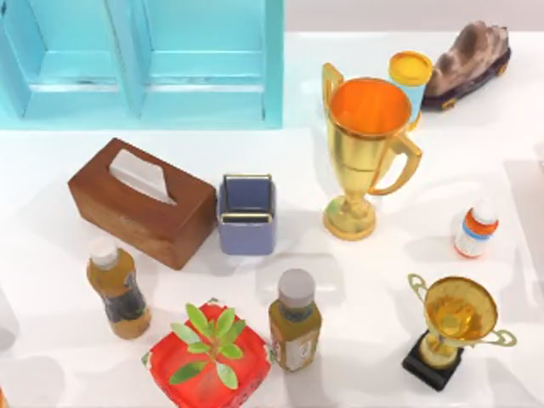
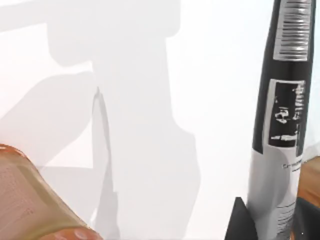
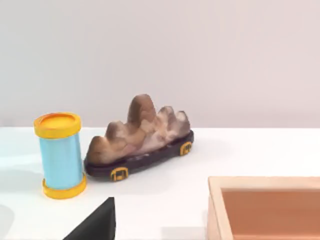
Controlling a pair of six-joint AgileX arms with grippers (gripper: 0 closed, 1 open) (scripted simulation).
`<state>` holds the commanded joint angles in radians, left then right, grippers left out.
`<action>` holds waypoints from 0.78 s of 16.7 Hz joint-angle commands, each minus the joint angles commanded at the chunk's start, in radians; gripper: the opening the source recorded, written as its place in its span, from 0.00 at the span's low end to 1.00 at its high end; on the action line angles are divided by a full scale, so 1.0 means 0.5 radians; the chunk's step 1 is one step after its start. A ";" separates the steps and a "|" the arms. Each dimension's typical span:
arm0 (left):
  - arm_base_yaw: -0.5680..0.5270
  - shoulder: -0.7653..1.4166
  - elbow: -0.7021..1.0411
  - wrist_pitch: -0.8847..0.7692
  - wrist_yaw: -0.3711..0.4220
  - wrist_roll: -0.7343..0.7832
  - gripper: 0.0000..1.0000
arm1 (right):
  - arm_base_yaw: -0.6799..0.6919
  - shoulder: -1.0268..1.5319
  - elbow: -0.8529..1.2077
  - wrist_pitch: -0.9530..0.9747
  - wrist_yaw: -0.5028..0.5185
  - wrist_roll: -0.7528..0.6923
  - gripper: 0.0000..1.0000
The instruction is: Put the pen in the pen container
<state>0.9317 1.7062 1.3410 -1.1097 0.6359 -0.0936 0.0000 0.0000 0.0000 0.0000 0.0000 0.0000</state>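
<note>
Jaws of the left gripper (image 2: 272, 227) look clenched on the pen (image 2: 280, 115), which runs out ahead of them, ready for lowering; a bottle (image 2: 30, 200) sits off to one side. The right gripper (image 3: 92, 227), grip impossible to tell, idles facing a light-blue cylinder (image 3: 60, 155). From above, the pen container (image 1: 246, 236) stands mouth-up just beside the tissue box (image 1: 140, 208).

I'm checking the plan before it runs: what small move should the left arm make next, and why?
Probably carry the pen toward the pen container. The left claw grips the pen near an amber bottle, while the pen container stands open-topped between the tissue box and the large trophy. The right claw idles, facing the rock ornament.
</note>
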 joint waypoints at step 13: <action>-0.850 -0.146 -0.145 1.186 -1.020 0.091 0.00 | 0.000 0.000 0.000 0.000 0.000 0.000 1.00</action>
<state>0.5064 1.6333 1.2683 -0.5167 0.1261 -0.0479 0.0000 0.0000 0.0000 0.0000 0.0000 0.0000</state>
